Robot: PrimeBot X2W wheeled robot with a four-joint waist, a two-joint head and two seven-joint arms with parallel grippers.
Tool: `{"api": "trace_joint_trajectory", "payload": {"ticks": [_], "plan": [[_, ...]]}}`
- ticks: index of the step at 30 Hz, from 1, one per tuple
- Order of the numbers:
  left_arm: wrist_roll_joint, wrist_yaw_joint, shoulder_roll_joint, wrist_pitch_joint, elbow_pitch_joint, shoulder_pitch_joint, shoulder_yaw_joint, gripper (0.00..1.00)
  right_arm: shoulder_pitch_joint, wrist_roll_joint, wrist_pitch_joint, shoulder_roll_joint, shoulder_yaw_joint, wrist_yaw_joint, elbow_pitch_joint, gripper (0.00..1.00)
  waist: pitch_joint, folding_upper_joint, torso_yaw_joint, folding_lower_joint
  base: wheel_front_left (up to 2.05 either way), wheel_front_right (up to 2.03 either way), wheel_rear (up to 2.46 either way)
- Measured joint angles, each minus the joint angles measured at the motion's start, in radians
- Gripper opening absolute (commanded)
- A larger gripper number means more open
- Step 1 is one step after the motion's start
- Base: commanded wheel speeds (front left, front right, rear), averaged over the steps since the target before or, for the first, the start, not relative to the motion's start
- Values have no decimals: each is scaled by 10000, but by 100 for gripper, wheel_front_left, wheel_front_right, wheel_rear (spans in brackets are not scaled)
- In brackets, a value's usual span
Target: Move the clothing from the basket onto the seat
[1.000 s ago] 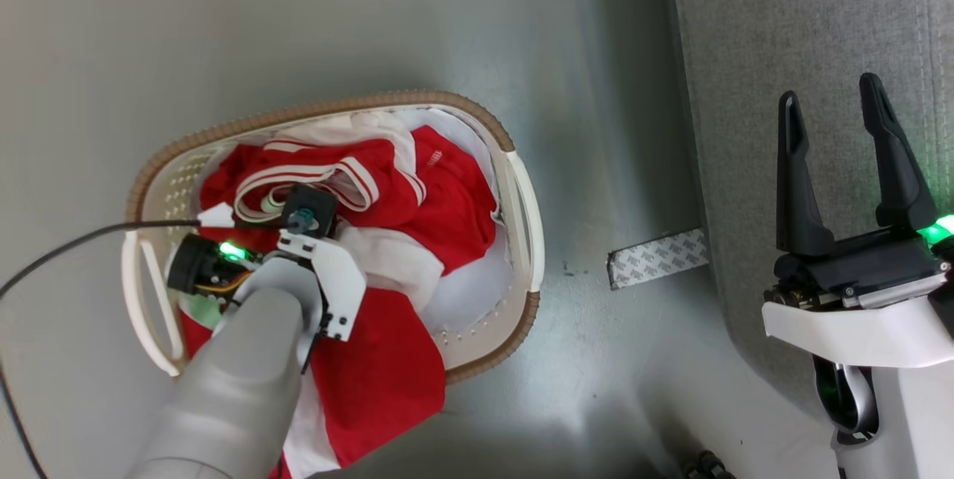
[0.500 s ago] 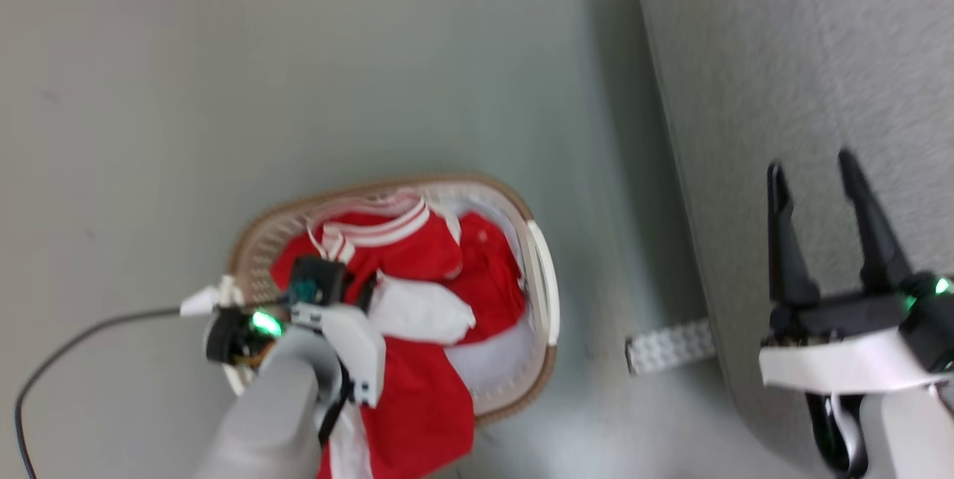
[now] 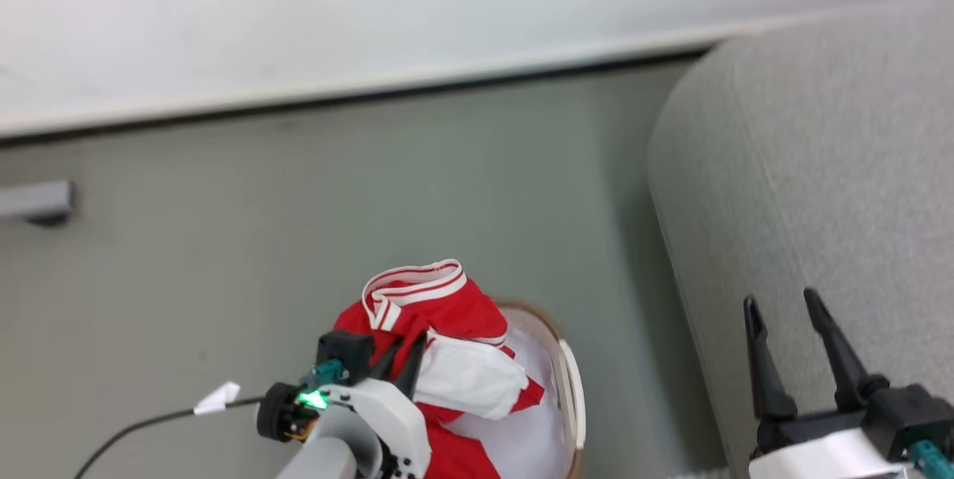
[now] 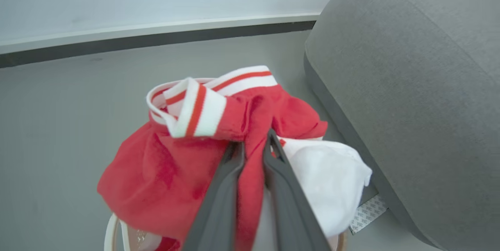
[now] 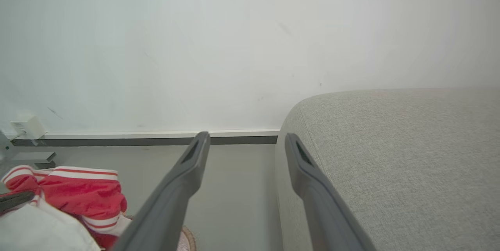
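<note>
Beside the seat point(image 3: 820, 166), left pincer point(image 4: 254, 141) pinches clothing point(image 4: 156, 173), seemingly above the basket point(image 3: 570, 382); right pincer point(image 3: 779, 296) spread.

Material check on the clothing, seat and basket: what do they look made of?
The clothing looks like soft matte knit fabric, probably jersey, since it folds and drapes limply. The seat is matte grey woven upholstery with a visible weave grain. The basket has a smooth cream plastic handle, and its brown rim looks woven but is probably moulded plastic.

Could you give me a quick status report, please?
Left gripper shut on the clothing, partly out of the basket. Right gripper open, by the seat. Nothing seen blocking.
</note>
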Motion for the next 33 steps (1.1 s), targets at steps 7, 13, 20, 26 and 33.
{"api": "trace_joint_trajectory", "payload": {"ticks": [7, 13, 20, 26, 33], "plan": [[-324, 374, 50, 481, -1885, 888, -71, 0, 705, 61, 0, 0, 36, 0, 169, 100, -1286, 0, 202, 0, 0, 0, 0], [-514, 675, 403, 1246, -4061, 1785, -69, 0, 1334, 25, 0, -44, 17, 0, 240, 100, -2082, 0, 280, 0, 0, 0, 0], [-602, 1009, 911, 2289, -6640, 2562, -90, 0, 1708, -113, 0, -491, 420, 0, -48, 100, -2605, 0, 350, 1, 0, 0, 0], [-731, 1127, 1195, 3055, -8320, 2885, -203, 0, 1624, 188, 0, -1634, 2044, 0, -399, 100, -2685, 0, 430, 2, 0, 0, 0], [-750, 1127, 1482, 3611, -9409, 2894, -297, 0, 330, 1540, 0, -3375, 4600, 0, -552, 100, -2704, 1, 493, 3, 0, 0, 0]]}}
